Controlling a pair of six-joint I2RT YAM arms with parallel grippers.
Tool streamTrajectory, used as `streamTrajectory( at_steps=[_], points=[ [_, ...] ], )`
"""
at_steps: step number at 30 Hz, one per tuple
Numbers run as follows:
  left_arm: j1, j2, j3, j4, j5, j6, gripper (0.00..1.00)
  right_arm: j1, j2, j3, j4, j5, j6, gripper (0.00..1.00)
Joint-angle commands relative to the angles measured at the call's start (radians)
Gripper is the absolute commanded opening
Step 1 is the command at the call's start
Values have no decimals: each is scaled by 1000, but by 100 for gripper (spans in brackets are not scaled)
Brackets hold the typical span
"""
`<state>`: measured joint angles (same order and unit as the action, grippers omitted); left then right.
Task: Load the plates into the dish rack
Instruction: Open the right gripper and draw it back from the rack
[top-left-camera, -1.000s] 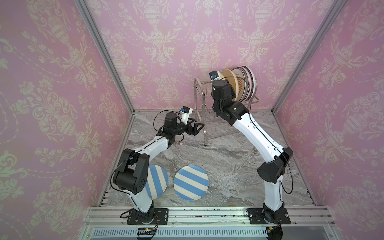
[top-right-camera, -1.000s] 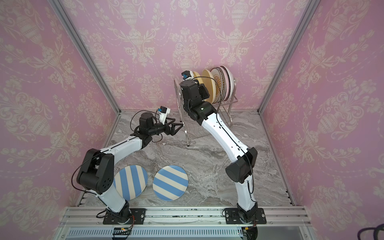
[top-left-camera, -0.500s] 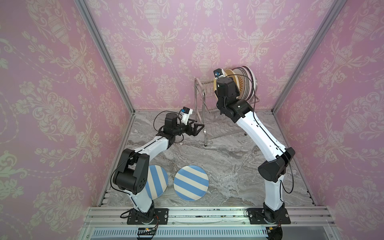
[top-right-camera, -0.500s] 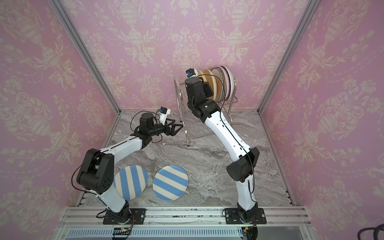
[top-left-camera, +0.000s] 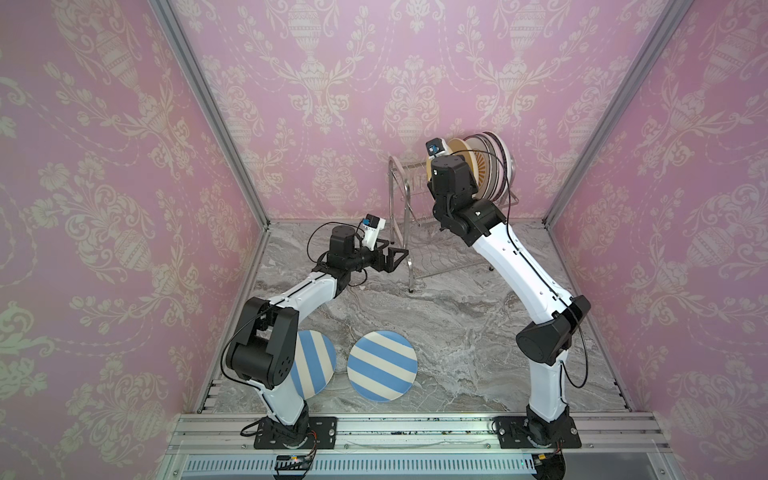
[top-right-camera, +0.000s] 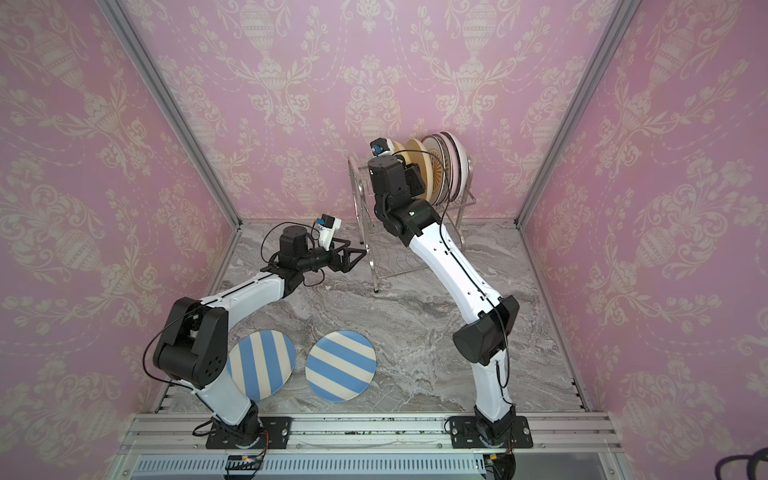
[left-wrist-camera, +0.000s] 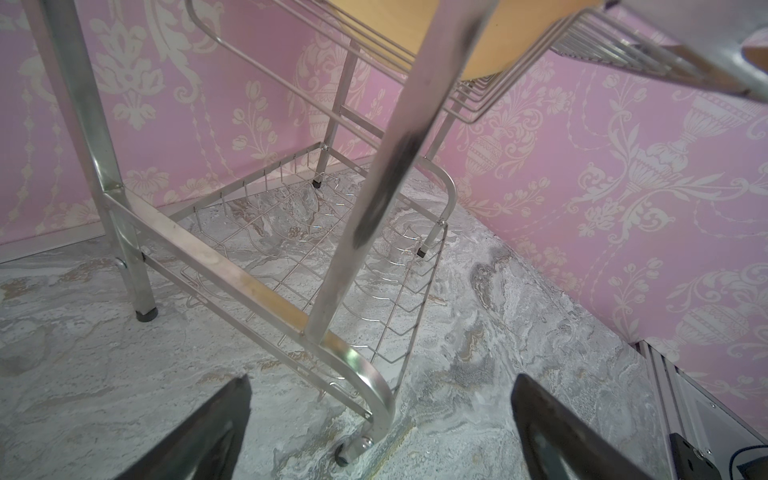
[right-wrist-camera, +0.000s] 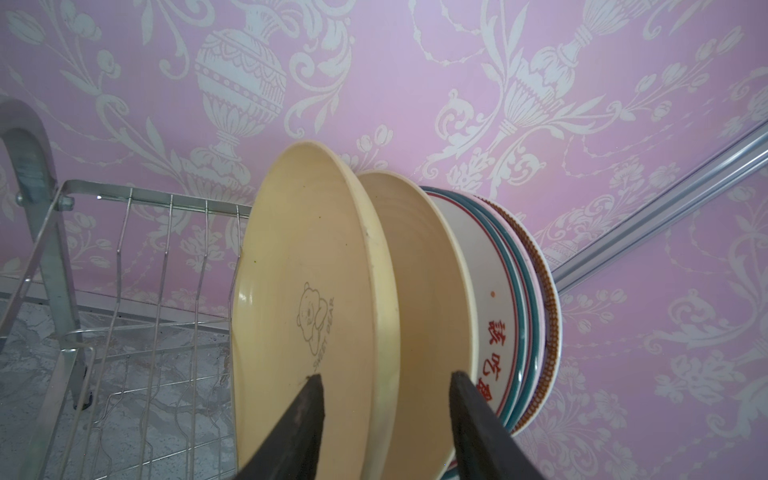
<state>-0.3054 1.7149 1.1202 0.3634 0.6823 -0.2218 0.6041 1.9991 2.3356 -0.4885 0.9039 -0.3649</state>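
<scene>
Two striped plates (top-left-camera: 316, 362) (top-left-camera: 382, 365) lie flat on the marble table (top-left-camera: 457, 332) beside the left arm's base, touching neither gripper. Beyond them the left gripper (top-left-camera: 401, 258) hovers spread and empty just beside the dish rack (left-wrist-camera: 232, 270) and its front leg. Further right, a row of plates (right-wrist-camera: 415, 270) stands on edge in the upper tier, where the right gripper (right-wrist-camera: 386, 376) straddles the yellow plate (right-wrist-camera: 299, 249) at its rim, jaws parted and not clamping.

There are two blue-striped plates (top-left-camera: 382, 365) flat on the worktop (top-left-camera: 457, 332), six other plates (right-wrist-camera: 316, 291) upright in one dish rack (left-wrist-camera: 232, 272)
</scene>
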Motion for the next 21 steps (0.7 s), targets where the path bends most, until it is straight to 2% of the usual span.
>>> streamTrajectory(
  at_steps=[1,4,5,10,11,13,17,21],
  points=[
    [-6,-41,-18,-26,-12,11,99,8,-42,33,-27,-11,35,51],
    [-5,-47,-22,-33,-15,15,99,7,-43,41,-41,-10,39,53],
    [-6,-51,-23,-40,-19,18,99,8,-46,42,-42,-11,41,57],
    [-5,-65,-29,-65,-52,26,99,10,-65,40,-60,-39,65,65],
    [-5,-69,-29,-70,-57,29,99,10,-70,40,-64,-43,69,70],
    [-5,-76,-30,-78,-61,30,99,9,-78,40,-73,-55,80,72],
    [-4,-89,-33,-94,-70,33,99,11,-103,32,-98,-92,113,83],
    [6,-114,-46,-104,-85,18,99,15,-149,4,-108,-146,152,87]
  ],
)
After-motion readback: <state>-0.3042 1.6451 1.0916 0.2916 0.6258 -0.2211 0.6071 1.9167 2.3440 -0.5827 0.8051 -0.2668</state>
